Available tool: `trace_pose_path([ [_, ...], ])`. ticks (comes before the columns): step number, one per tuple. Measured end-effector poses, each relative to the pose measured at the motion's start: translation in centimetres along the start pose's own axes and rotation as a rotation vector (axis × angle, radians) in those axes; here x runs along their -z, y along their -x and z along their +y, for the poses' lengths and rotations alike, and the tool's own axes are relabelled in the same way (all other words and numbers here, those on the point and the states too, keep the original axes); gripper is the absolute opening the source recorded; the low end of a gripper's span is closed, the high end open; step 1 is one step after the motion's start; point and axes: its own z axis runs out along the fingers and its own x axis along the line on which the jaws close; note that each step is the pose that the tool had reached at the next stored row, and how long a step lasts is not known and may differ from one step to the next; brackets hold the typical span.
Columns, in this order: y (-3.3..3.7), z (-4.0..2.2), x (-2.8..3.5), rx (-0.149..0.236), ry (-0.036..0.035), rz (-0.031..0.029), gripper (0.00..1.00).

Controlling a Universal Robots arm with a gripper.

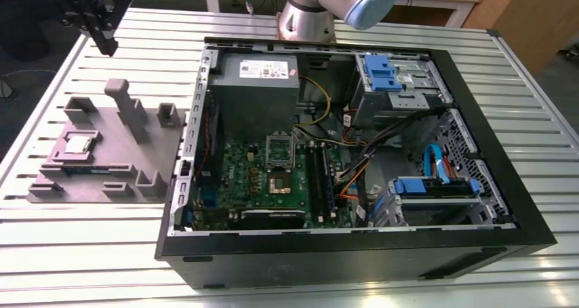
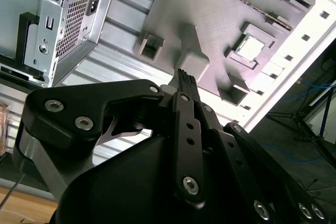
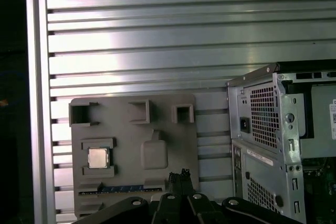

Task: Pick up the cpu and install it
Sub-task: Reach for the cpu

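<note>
Slatted aluminium counter (image 1: 91, 243) carrying, at the exterior view's left, a grey moulded holder plate (image 1: 108, 137) and, at centre, an open black computer case (image 1: 362, 262) lying on its side. The arm (image 1: 316, 13) rises behind the case.

Inside the case: a green motherboard (image 1: 240, 179) with its square socket (image 1: 278, 181) uncovered and the silver socket frame (image 1: 278, 145) standing upright just behind it; a grey power-supply box (image 1: 257, 74) with a white label; blue drive brackets (image 1: 384, 67); loose yellow, orange and black cables (image 1: 362, 160) crossing to the exterior view's right of the board.

The holder plate bears several raised posts and pockets. A tall post (image 1: 122, 99) stands near its far edge. A dark strip with blue markings (image 1: 86, 167) lies in a slot near the cpu.

The cpu (image 1: 80, 144) (image 2: 250, 48) (image 3: 97, 157) sits flat in a framed recess of the holder plate, on the side away from the case. It is a small square chip with a pale silvery metal top, bright under the light, darker at the rim.

The jaws are pressed together with nothing between them. They hang above the counter at the exterior view's upper left, beyond the plate's far edge and well apart from the cpu. In the second wrist view their joined tips overlap the plate's raised middle block (image 3: 154, 153).
</note>
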Motion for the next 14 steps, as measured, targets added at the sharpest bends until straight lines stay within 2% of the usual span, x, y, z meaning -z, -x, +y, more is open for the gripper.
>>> trace_pose_path([
  [14, -0.51, -0.04, -0.01, 0.0, 0.0001, -0.0001, 0.1],
])
